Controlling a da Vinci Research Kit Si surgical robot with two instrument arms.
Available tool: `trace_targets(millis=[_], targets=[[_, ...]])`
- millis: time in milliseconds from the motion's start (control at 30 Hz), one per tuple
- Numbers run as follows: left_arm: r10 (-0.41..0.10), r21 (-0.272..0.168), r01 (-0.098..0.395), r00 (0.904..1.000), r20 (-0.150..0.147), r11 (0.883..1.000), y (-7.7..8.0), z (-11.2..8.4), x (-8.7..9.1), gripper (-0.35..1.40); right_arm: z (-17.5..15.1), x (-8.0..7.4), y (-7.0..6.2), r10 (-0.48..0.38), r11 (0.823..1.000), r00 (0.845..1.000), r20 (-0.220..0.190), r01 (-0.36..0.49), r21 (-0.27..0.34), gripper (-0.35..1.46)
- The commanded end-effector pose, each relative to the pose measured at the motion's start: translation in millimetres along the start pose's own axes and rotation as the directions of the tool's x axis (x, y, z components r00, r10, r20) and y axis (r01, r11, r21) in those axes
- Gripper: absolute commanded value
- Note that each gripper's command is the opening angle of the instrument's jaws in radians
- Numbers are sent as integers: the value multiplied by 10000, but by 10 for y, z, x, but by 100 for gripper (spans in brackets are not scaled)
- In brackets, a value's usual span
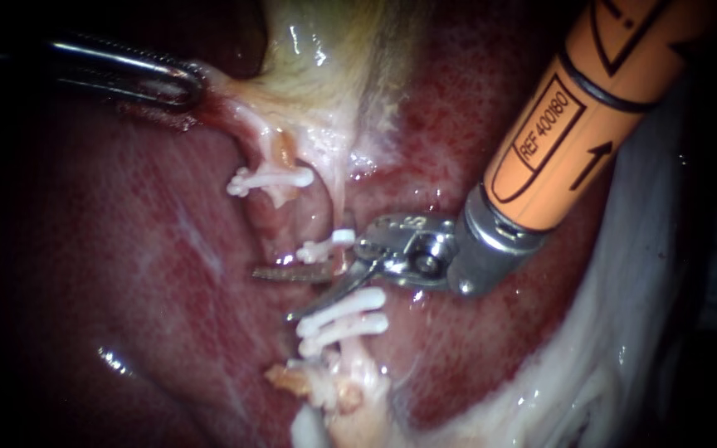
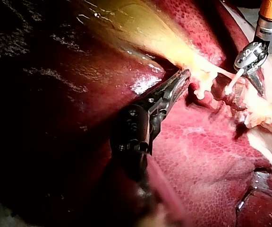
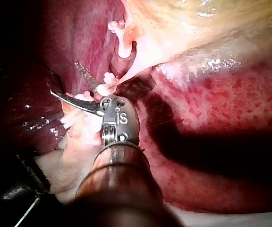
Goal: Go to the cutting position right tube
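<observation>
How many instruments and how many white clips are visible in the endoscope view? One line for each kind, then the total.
Instruments: 2, the left instrument, jaws shut on the gallbladder, and the right instrument, jaws open.
White clips: 4, top clip, middle clip, two lower clips.
Total: 6.

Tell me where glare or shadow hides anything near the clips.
Endoscope view: the clips and the right instrument are well lit; the left instrument sits in the dim edge, small glints on the gallbladder. Left wrist view: much of the liver is nearly black, with one glare patch beside the left instrument. Right wrist view: a broad shadow crosses the liver, clear of the clips.
</observation>
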Motion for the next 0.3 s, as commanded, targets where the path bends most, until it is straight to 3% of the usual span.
trace_targets(millis=[33, 300], targets=[[3, -2, -3, 10000, 0, 10000, 0, 0, 0, -35, 1, -1, 1, 4, 10000, 10000, 11, -4, 3, 128], [2, -2, -2, 10000, 0, 10000, -1, 0, 0, -35, 0, -1, 1, 4, 10000, 10000, 10, -4, 1, 128]])
